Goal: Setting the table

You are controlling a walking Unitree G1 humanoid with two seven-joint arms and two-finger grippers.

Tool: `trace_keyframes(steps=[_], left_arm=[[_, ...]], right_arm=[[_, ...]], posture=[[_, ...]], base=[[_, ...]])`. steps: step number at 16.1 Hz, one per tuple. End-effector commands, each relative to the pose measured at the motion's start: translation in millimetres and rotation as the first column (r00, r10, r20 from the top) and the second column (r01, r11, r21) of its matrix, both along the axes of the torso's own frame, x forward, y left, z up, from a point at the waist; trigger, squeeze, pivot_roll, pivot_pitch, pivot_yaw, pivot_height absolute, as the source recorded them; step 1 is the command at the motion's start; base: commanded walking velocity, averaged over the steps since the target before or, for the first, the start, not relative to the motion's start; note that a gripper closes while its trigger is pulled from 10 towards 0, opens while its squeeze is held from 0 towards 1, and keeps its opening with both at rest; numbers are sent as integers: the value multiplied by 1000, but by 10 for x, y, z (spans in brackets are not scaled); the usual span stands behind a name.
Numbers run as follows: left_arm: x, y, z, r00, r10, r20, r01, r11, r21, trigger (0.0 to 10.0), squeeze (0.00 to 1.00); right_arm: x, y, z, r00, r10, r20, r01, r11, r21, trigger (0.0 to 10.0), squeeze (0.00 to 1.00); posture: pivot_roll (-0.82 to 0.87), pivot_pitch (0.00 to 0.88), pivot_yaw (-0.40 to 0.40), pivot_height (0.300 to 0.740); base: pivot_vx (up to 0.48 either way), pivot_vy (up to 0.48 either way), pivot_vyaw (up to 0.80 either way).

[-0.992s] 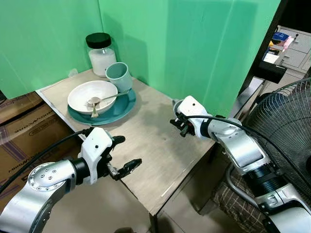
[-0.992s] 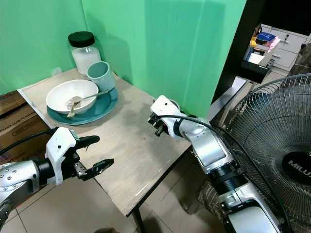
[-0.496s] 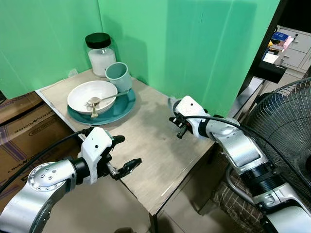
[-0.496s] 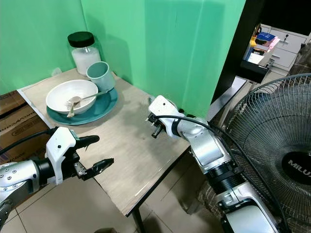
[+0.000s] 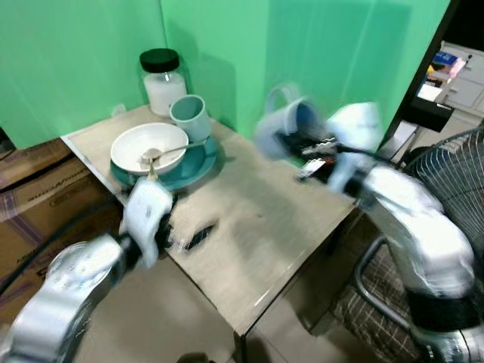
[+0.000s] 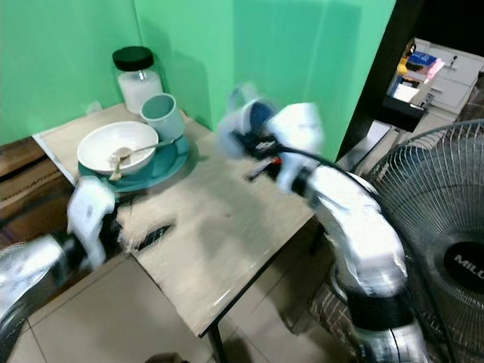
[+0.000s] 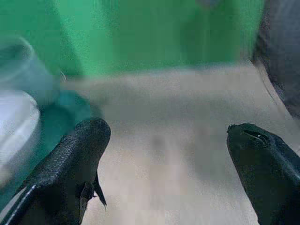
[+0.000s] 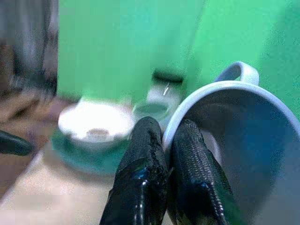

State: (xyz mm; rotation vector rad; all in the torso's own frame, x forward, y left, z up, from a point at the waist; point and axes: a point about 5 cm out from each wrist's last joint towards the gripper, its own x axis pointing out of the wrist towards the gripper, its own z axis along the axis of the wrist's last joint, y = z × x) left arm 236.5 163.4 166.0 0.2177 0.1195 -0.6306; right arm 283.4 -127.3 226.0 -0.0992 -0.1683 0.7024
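My right gripper [image 8: 166, 136] is shut on the rim of a pale blue mug [image 5: 283, 125], one finger inside and one outside. The mug [image 8: 243, 140] hangs tilted in the air above the back right part of the wooden table [image 5: 265, 227], blurred by motion. At the back left a white bowl [image 5: 149, 148] with a spoon [image 5: 170, 150] rests on a teal plate [image 5: 193, 170], with a teal cup [image 5: 189, 117] behind it. My left gripper [image 5: 185, 234] stands open over the table's front left edge, holding nothing.
A glass jar [image 5: 162, 76] with a black lid stands in the back corner against the green screen. Cardboard boxes [image 5: 38, 181] lie left of the table. A black fan [image 5: 461, 159] stands close on the right.
My right arm has swung up from the table's far edge and now holds a mug in the air. The left arm has shifted slightly toward the table. The view is blurred.
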Motion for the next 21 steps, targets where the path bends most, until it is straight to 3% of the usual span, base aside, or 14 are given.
trace_keyframes(steps=[1, 2, 5, 12, 21], left_arm=[[67, 14, 78, 989, 124, 76, -123, 992, -15, 10000, 0], [84, 0, 86, 982, 166, 91, -163, 986, -37, 10000, 0], [133, -44, 32, 965, 246, 87, -241, 968, -64, 10000, 0], [152, -50, 33, 949, 298, 105, -292, 954, -73, 10000, 0], [163, -33, 9, 937, 326, 123, -319, 945, -76, 10000, 0]], right_arm=[[-102, -108, 47, 995, -99, 13, 98, 993, 70, 3137, 0], [-158, -145, -15, 989, -148, -13, 148, 985, 88, 10000, 0], [-426, -117, -297, 969, -214, -125, 227, 968, 105, 10000, 0], [-431, -141, -382, 935, -329, -135, 341, 936, 82, 10000, 0], [-417, -103, -431, 933, -327, -146, 340, 938, 70, 10000, 0]], posture=[[107, 0, 19, 740], [97, 0, 18, 740], [84, 0, 13, 740], [105, 0, -8, 740], [109, 0, -19, 740]], base=[[0, 0, 0], [0, 0, 0], [0, 0, 0], [-142, 0, 0], [0, 0, 0]])
